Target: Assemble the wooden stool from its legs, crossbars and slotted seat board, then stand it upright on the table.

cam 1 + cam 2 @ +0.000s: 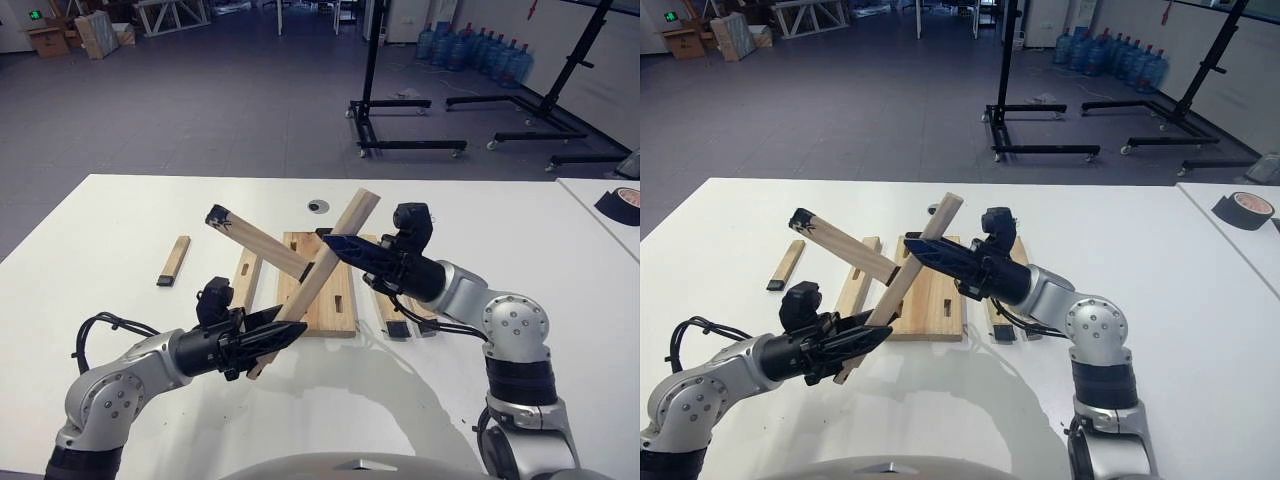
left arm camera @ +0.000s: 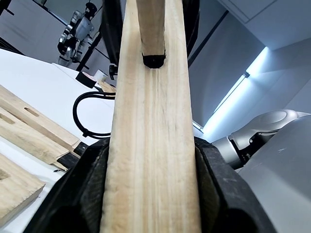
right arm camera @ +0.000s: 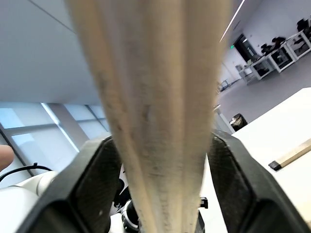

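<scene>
Held the leg low down in the left gripper, fingers closed against its two sides, at lower centre of the head view. Pinched the same leg higher up, at frame centre, with the right gripper, also closed on the wood. Had the leg tilted, top toward upper right; could not tell whether its foot touched the table. Found a bar plugged into a slot midway along the leg, running up-left to a black-marked end, raised off the surface.

Saw the board flat on the white top beneath them, a second leg just left of it, more pieces just right under the right arm, and a short bar well apart at left. Saw plain tabletop spread wide on both sides to the far edge above mid-frame. Noted a tape roll on a neighbouring table at the right edge. Beyond, saw grey floor, black wheeled frames at upper right, water bottles and boxes along the top.
</scene>
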